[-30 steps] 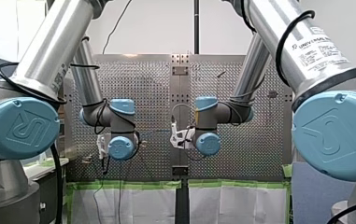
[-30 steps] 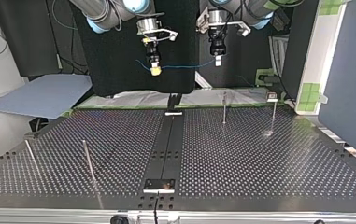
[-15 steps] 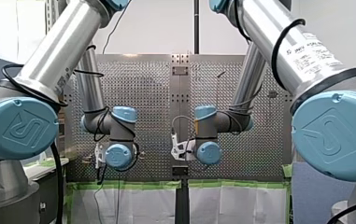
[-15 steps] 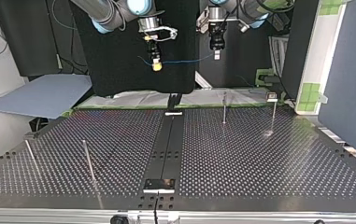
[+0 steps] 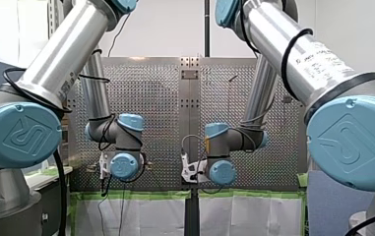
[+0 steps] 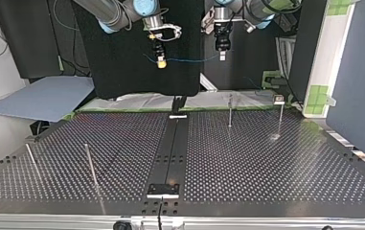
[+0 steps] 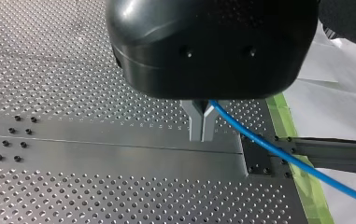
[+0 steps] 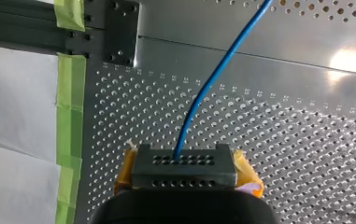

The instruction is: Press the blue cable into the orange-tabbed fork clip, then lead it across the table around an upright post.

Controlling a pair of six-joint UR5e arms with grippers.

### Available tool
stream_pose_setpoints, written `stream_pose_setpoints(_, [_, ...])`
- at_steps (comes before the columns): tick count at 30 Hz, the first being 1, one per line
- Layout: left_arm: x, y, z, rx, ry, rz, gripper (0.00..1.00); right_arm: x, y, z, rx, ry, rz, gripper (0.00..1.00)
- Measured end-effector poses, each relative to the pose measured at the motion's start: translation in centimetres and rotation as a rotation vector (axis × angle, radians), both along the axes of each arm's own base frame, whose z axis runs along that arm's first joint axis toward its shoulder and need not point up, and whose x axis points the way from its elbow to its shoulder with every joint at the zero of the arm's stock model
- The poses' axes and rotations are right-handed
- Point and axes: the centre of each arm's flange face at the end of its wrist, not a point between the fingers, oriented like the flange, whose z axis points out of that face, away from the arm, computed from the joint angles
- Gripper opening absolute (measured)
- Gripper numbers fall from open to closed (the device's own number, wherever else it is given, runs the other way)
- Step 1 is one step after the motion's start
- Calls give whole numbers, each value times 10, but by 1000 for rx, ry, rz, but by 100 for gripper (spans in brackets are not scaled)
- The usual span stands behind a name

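Front view: my left arm (image 5: 121, 164) and my right arm (image 5: 222, 172) both fold down with their wrists in front of the perforated panel (image 5: 150, 93). The wrists hide both claws, so their grip cannot be read here.

Top view: both claws hang high above the bench's far edge, near each other but apart. The right claw (image 6: 160, 62) points down and shows yellow pads at its tip. The left claw (image 6: 222, 55) hangs level with it. The blue cable (image 6: 189, 60) runs between the two as a nearly straight line, with a short tail on the right claw's outer side. Thin upright posts (image 6: 230, 111) stand on the bench well below and ahead of the claws.

Left wrist view: the left claw's metal fingers (image 7: 196, 122) are pressed together on the cable, which leaves their side and slants away over the green tape (image 7: 302, 184) at the bench's edge.

Right wrist view: the right claw is closed on the cable, yellow pads (image 8: 246, 171) on either side, and the cable runs straight ahead from its tip.
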Motion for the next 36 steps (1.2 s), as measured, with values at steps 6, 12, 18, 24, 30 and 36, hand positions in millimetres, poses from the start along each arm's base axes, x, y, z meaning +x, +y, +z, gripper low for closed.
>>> stream_pose_setpoints(6, [0, 0, 0, 0, 0, 0, 0, 0, 0, 0, 0, 0, 0, 0])
stream_pose_setpoints(12, [0, 0, 0, 0, 0, 0, 0, 0, 0, 0, 0, 0, 0, 0])
stream_pose_setpoints(18, [0, 0, 0, 0, 0, 0, 0, 0, 0, 0, 0, 0, 0, 0])
stream_pose_setpoints(24, [-2, -1, -2, -6, 0, 1, 0, 0, 0, -1, 2, 1, -1, 0])
stream_pose_setpoints(30, [-9, -15, 7, -84, -52, -22, 0, -16, 4, 0, 45, 7, -52, 0])
stream_pose_setpoints(36, [-14, -26, 24, -159, -84, -51, 0, -26, -2, 20, 66, -23, -121, 0])
